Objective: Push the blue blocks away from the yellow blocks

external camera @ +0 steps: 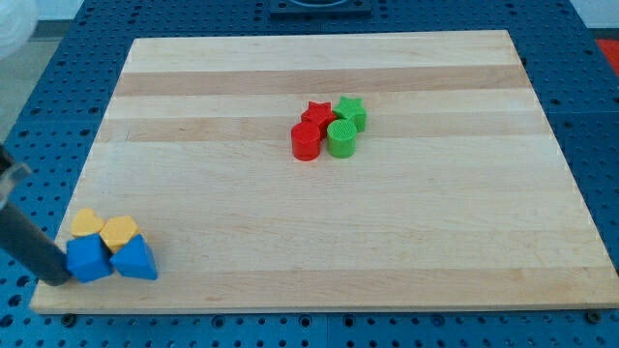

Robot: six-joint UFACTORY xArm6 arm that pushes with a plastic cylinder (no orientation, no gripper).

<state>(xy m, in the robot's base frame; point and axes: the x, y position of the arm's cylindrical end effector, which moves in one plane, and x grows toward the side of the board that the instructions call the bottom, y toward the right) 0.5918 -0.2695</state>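
Note:
Two blue blocks lie at the board's bottom left corner: a blue cube (88, 258) and a blue triangular block (134, 259) to its right. Two yellow blocks touch them from above: one yellow block (86, 223) and a yellow hexagonal block (120, 231). My dark rod comes in from the view's left edge, and my tip (60, 280) rests against the left side of the blue cube.
A red star (317, 114), a red cylinder (306, 141), a green star (350, 112) and a green cylinder (341, 139) are clustered near the board's middle. The wooden board (387, 242) lies on a blue perforated table.

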